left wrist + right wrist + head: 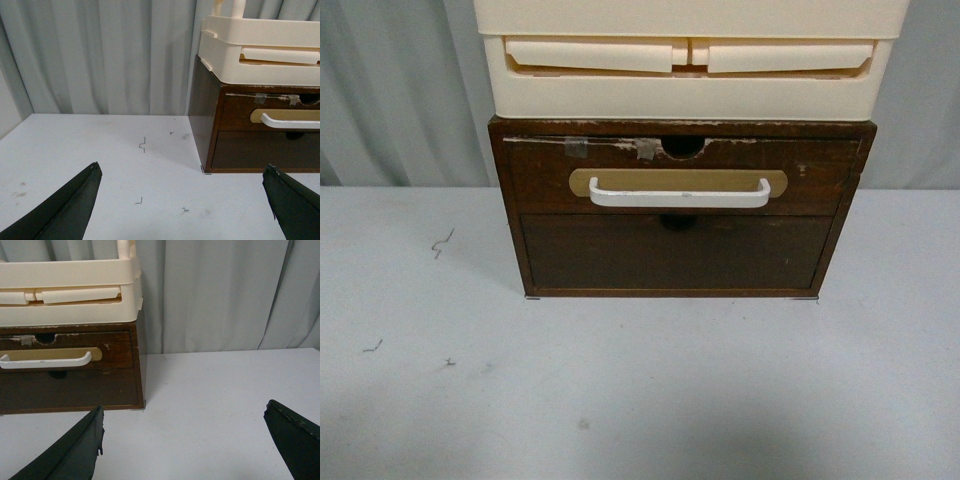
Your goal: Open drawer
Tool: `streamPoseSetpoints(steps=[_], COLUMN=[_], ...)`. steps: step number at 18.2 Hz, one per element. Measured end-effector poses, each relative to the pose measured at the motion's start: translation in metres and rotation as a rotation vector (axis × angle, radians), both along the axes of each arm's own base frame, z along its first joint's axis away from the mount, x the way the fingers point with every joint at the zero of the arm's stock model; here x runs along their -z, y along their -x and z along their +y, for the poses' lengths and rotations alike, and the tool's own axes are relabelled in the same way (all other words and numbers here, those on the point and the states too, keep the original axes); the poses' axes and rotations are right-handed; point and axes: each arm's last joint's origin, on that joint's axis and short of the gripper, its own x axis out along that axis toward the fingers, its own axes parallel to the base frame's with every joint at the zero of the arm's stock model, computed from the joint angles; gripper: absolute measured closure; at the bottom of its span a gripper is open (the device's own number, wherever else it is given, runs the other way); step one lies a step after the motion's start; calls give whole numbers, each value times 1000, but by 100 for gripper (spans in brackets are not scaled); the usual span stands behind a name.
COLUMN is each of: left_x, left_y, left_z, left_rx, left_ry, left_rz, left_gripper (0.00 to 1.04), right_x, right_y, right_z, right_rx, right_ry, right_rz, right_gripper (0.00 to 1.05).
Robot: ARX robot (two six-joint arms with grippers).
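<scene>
The drawer (pixel 820 175) is the upper, dark-brown worn wooden front in a small cabinet, with a white bar handle (pixel 678 194) on a tan oval plate, a half-round notch and tape on its top edge. It sits flush and closed. It also shows in the left wrist view as the drawer (pixel 240 107) and in the right wrist view as the drawer (pixel 117 347). Neither arm appears in the front view. My left gripper (pixel 182 172) is open over the table, left of the cabinet. My right gripper (pixel 183 412) is open, to the cabinet's right. Both hold nothing.
Below the drawer is a plain dark handleless panel (pixel 675 252). Cream plastic drawers (pixel 688 60) are stacked on the cabinet. The white table (pixel 640 390) has small dark scuffs (pixel 441 242). A pale curtain (pixel 100 55) hangs behind.
</scene>
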Motion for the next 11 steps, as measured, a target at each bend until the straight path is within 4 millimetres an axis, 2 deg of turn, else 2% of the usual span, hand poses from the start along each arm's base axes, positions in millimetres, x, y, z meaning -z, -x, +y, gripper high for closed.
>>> streamPoseSetpoints(steps=[11], left_x=[0], left_y=[0], left_z=[0], left_rx=[0], left_ry=[0], left_rz=[0], left_gripper=[7], right_x=[0], right_y=[0], right_z=[0], right_rx=[0], right_ry=[0], right_rz=[0], right_gripper=[6])
